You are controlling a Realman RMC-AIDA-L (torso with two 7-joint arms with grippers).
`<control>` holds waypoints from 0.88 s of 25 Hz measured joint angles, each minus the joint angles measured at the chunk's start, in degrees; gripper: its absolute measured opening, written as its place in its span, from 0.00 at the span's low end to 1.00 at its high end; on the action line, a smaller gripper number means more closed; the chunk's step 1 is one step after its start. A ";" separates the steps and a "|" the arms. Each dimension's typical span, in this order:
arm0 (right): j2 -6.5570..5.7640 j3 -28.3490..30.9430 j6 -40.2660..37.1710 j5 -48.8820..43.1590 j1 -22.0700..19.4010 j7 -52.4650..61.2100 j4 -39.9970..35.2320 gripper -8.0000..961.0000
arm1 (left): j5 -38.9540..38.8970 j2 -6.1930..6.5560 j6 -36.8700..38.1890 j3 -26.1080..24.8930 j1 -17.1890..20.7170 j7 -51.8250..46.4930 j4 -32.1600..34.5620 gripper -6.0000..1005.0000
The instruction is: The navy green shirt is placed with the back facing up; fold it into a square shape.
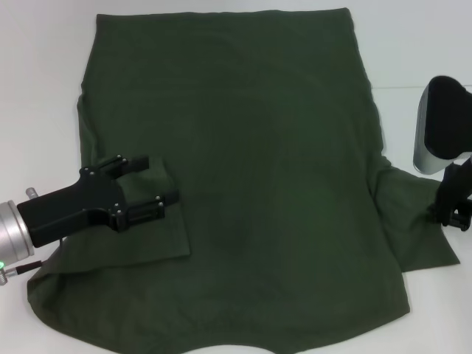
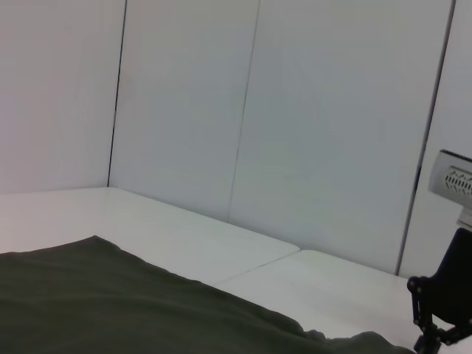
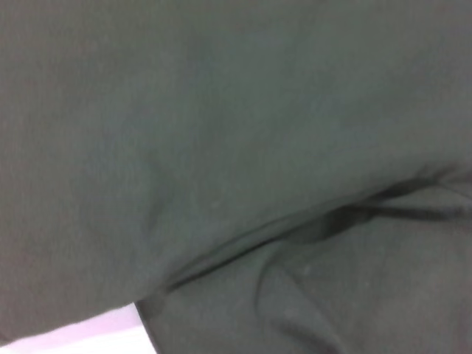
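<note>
The navy green shirt (image 1: 265, 162) lies flat on the white table, plain back up, its hem at the far side. Its left sleeve (image 1: 140, 243) is folded inward onto the body. My left gripper (image 1: 158, 181) hovers low over that folded sleeve, open and empty. My right gripper (image 1: 451, 210) is at the outer edge of the right sleeve (image 1: 417, 228), which lies spread out sideways. The shirt (image 2: 110, 302) shows in the left wrist view with the right gripper (image 2: 442, 310) beyond it. The right wrist view is filled with creased shirt cloth (image 3: 236, 147).
The white table (image 1: 44, 74) shows bare around the shirt on the left, the far side and the right. White wall panels (image 2: 295, 110) stand behind the table. A strip of table (image 3: 88, 332) shows beside the cloth in the right wrist view.
</note>
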 joint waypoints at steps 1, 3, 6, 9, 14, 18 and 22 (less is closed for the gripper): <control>0.02 0.03 -0.40 0.01 0.05 0.01 -0.61 0.04 | 0.03 0.00 -0.01 0.03 -0.03 0.00 0.00 0.87; 0.01 0.05 -1.03 0.01 0.16 0.06 -1.59 0.04 | 0.03 0.00 -0.01 0.07 -0.03 0.00 0.00 0.87; -0.27 0.07 -1.47 -0.01 0.20 -0.01 -2.62 0.04 | 0.03 0.01 -0.01 0.08 -0.10 0.00 0.00 0.87; -0.60 0.06 -1.50 -0.07 0.16 -0.32 -3.04 0.04 | 0.03 0.01 -0.01 0.09 -0.13 0.00 0.00 0.87; -1.04 -0.36 -2.38 -0.15 -0.22 -0.91 -4.54 0.05 | -0.11 0.05 -0.01 0.05 -0.32 0.01 0.00 0.87; -1.51 -0.39 -3.48 -0.21 -0.80 -1.70 -5.58 0.05 | -0.38 0.08 -0.08 -0.10 -0.37 -0.02 0.00 0.87; -1.77 -0.41 -3.41 -0.29 -1.63 -2.61 -6.26 0.05 | -0.42 0.09 -0.17 -0.25 -0.37 -0.22 0.00 0.87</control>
